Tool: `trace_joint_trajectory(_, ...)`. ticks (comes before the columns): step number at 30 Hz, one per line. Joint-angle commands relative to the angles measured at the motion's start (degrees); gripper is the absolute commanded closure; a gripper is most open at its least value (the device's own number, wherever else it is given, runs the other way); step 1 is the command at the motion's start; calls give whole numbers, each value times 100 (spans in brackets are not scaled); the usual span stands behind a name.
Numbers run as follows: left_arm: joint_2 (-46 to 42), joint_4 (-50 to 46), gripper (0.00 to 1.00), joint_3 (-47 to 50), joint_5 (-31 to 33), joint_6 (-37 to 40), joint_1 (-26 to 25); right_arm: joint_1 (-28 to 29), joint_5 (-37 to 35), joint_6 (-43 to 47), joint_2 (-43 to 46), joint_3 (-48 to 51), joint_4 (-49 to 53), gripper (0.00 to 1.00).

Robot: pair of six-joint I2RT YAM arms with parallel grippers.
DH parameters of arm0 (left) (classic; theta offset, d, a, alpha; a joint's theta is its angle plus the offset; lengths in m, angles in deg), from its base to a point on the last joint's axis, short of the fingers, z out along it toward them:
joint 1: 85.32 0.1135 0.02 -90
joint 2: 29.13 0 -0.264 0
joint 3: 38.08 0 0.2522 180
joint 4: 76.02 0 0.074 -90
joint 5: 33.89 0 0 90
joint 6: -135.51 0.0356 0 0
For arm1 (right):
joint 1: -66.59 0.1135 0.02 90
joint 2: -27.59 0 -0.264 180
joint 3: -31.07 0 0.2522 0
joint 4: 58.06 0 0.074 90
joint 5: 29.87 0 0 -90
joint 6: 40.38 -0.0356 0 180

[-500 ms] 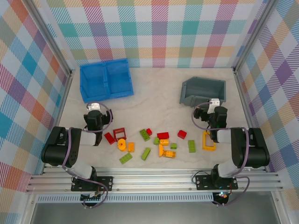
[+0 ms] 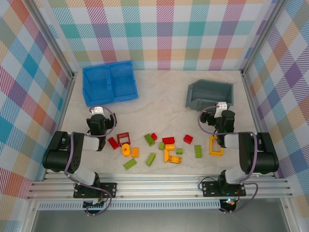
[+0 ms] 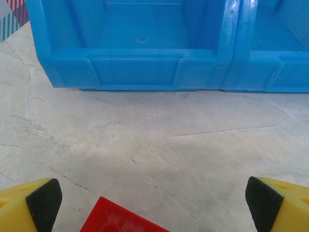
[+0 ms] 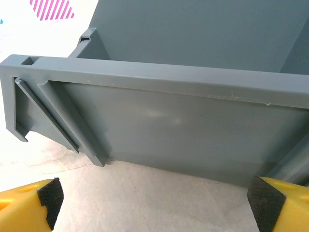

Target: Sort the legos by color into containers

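Lying scattered across the near half of the table (image 2: 164,106), the legos (image 2: 168,140) sit well apart from the blue bin (image 2: 108,82) and grey bin (image 2: 211,93) behind. Left gripper (image 3: 153,203) and right gripper (image 4: 154,203) gape wide, holding nothing; a red piece (image 3: 123,220), probably a brick, lies below the left one.

pale marbled table (image 2: 164,104) carries a blue bin (image 2: 107,66), a grey bin (image 2: 199,98) and scattered legos (image 2: 168,140).
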Motion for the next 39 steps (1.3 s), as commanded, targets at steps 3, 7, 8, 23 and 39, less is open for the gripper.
trace_joint_trajectory(3,-26,224,0,-56,44,68,5,6,117,60,-45,-121,-10,0)
trace_joint_trajectory(7,-26,224,0,-54,37,68,5,1,124,64,-47,-120,-10,0)
trace_joint_trajectory(8,-26,224,0,-50,41,71,5,6,123,64,-42,-121,-10,0)
trace_joint_trajectory(23,-3017,-2836,0,-1190,321,339,-495,299,-673,-78,2207,-1340,2763,0)
trace_joint_trajectory(39,-523,-8782,7,-6390,-1430,-2037,708,757,612,-2668,1345,-5459,8754,18)
